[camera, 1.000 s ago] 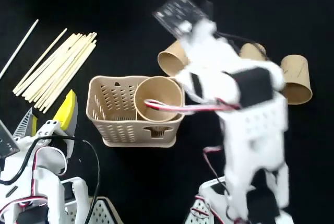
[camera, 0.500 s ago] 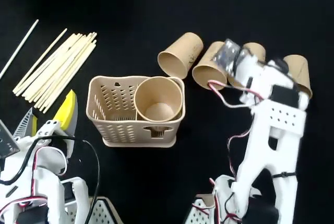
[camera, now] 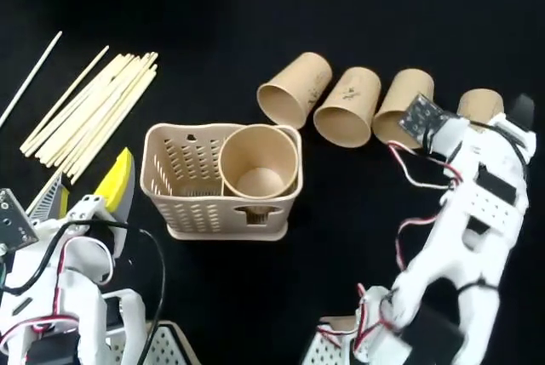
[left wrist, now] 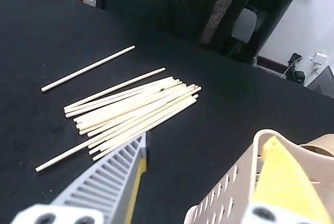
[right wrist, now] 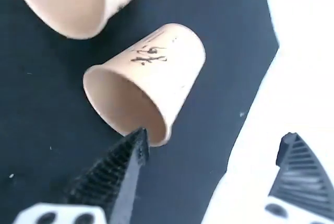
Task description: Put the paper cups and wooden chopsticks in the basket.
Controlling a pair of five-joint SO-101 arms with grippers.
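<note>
A beige slotted basket stands mid-table with one paper cup upright in its right half. Several more paper cups lie on their sides in a row behind it. My right gripper is open just above the rightmost cup, which also appears in the high view. A pile of wooden chopsticks lies at the far left, with a single stick apart from it. My left gripper is open, high between the chopsticks and the basket.
The table's right edge runs close beside the rightmost cup. Chair legs and room clutter stand beyond the far edge. Both arm bases sit at the near edge.
My right arm has swung away from above the basket, rightward to the rightmost lying cup, uncovering the row of cups. The left arm has shifted only slightly.
</note>
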